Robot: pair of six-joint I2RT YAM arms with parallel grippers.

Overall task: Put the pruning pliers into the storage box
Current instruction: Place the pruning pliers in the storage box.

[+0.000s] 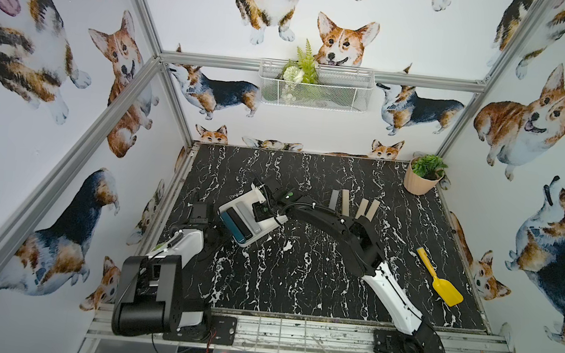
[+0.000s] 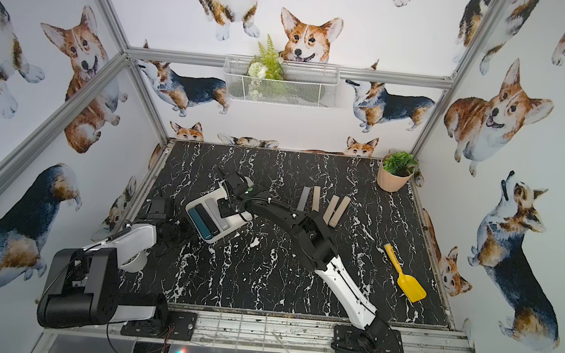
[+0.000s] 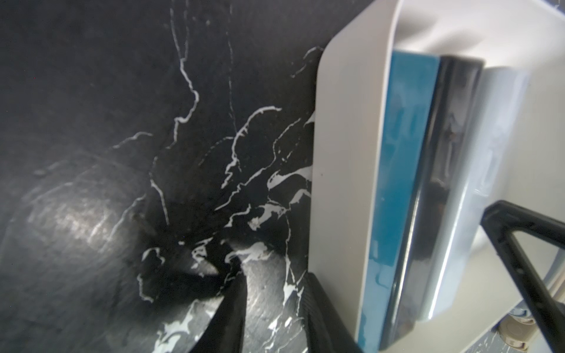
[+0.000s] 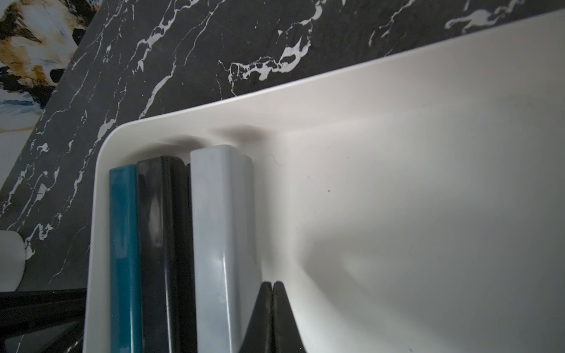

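R claw [image 4: 272, 318] shut; L claw [image 3: 275, 305] part-open.

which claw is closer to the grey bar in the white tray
Right. The right claw, shut and empty, sits inside the tray right beside the grey bar; the left claw sits outside the tray's rim.

Seven bars [image 1: 344, 202], one tray [image 1: 270, 224], one shovel [image 1: 439, 278]

Top views are evenly lit with wide-angle bending at the edges; wrist views are dim, soft, with glossy glare.
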